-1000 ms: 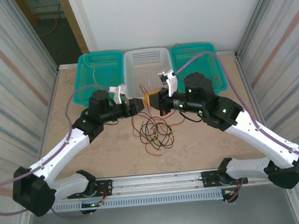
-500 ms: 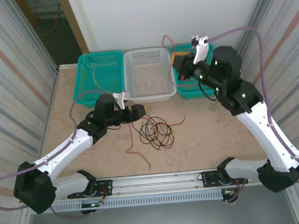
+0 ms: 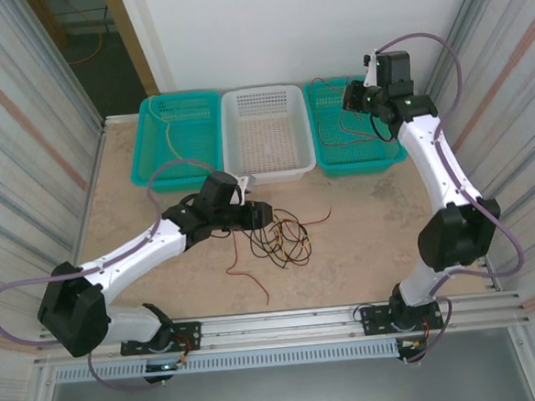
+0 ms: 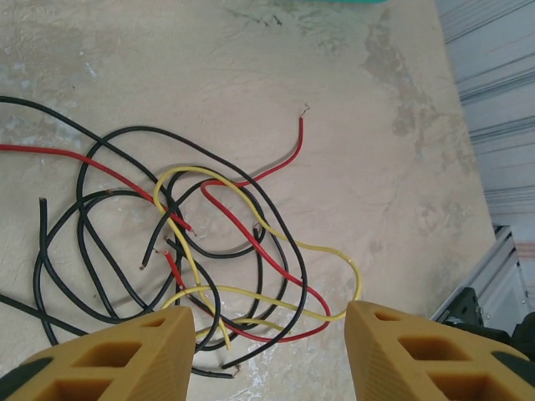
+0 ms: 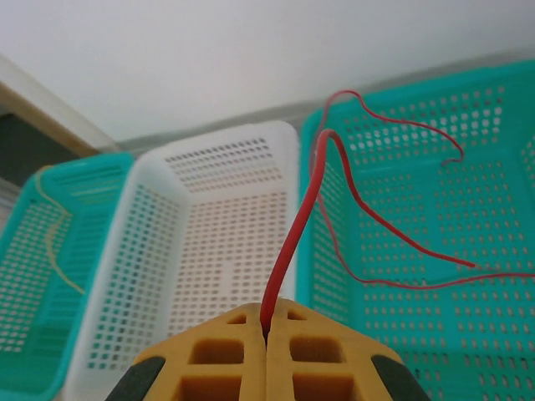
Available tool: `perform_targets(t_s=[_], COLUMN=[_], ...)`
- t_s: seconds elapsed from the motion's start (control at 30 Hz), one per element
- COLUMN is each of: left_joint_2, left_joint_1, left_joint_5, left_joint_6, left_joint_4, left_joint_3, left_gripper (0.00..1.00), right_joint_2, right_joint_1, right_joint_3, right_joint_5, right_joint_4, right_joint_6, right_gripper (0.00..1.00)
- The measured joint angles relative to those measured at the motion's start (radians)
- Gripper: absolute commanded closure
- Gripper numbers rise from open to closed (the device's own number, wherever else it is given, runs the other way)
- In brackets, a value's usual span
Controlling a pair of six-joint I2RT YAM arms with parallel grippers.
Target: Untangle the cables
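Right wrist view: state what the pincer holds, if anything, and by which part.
The right pincer is shut on a red cable, which rises from between the jaws. Whether the grip is at the cable's end cannot be told.

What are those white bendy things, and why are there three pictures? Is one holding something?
They are two robot arms bolted to a table. One picture looks down from above; the other two come from little cameras on the wrists, so you see yellow fingers. On the table lies a tangle of red, black and yellow cables. The left gripper is open above it. The right gripper is pinched shut on one red cable, up by a teal basket.
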State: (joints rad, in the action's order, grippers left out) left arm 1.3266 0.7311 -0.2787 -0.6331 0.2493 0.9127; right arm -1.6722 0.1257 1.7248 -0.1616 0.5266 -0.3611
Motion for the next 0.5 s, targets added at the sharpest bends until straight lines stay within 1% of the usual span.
perform_targets(t_s=[0.07,0.1,0.13,0.27,0.37,0.5], left_joint_2=[0.019,0.033,0.048,0.112,0.145,0.157], left_joint_1=[0.011,0.018,0.025,0.051,0.063,0.063], left_joint_5=[0.006,0.010,0.012,0.011,0.011,0.012], left_joint_6=[0.007,0.010,0.010,0.019,0.027,0.032], left_joint_4=[0.009,0.009,0.010,0.010,0.015,0.021], left_joint_3=[0.016,0.026,0.037,0.072,0.095,0.112], left_gripper=[0.49,0.49,0.49,0.47,0.47,0.48], right_joint_2=[-0.042,-0.061,-0.082,-0.171,-0.229,-0.232], right_joint_1=[-0.018,-0.026,-0.034,-0.054,-0.056,-0.051], right_joint_3=[0.035,0.053,0.075,0.164,0.226,0.226], right_joint_5=[0.000,0.000,0.000,0.000,0.000,-0.001], right_joint_4=[0.002,0.003,0.005,0.027,0.055,0.075], right_joint_6=[0.002,0.003,0.004,0.012,0.027,0.030], right_gripper=[1.00,0.96,0.89,0.67,0.56,0.54])
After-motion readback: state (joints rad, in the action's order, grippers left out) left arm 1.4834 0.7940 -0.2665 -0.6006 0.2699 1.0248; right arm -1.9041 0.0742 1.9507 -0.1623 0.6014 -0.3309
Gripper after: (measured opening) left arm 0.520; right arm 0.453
